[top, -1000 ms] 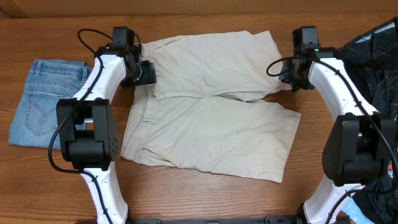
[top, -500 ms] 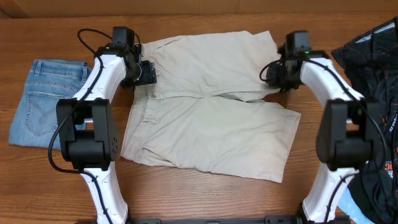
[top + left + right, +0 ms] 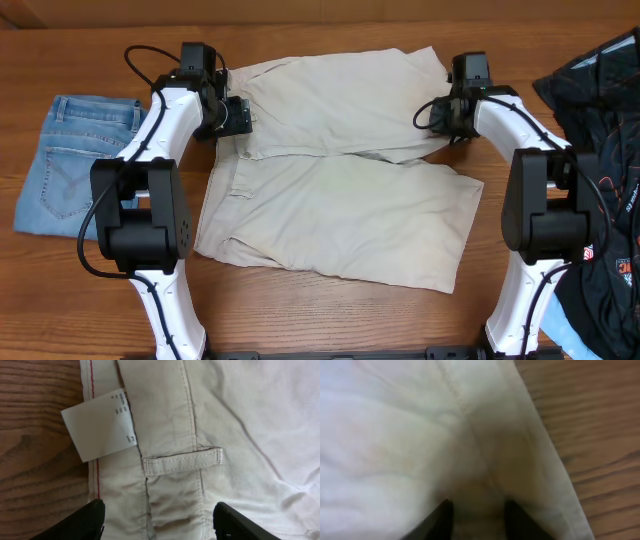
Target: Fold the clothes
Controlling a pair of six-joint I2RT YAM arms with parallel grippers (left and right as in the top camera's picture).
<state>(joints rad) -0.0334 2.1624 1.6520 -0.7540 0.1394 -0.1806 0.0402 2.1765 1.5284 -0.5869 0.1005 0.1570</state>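
Note:
The pale beige shorts point(image 3: 340, 200) lie spread flat in the middle of the table, waistband to the left and legs to the right. My left gripper point(image 3: 233, 118) is open and low over the waistband's far end. In the left wrist view its fingers point(image 3: 161, 522) straddle the waistband point(image 3: 165, 420) near a belt loop point(image 3: 182, 460) and a white label point(image 3: 100, 427). My right gripper point(image 3: 450, 118) is at the hem of the far leg. In the right wrist view its fingers point(image 3: 479, 520) are partly apart and pressed onto the beige cloth point(image 3: 410, 435), with fabric between them.
Folded light-blue jeans point(image 3: 65, 165) lie at the left edge of the table. A black garment with an orange-white print point(image 3: 605, 110) is heaped at the right. Bare wood point(image 3: 590, 420) shows right of the hem.
My right arm has swung left from beside the shorts onto the far leg's hem. The left arm and the shorts have not moved.

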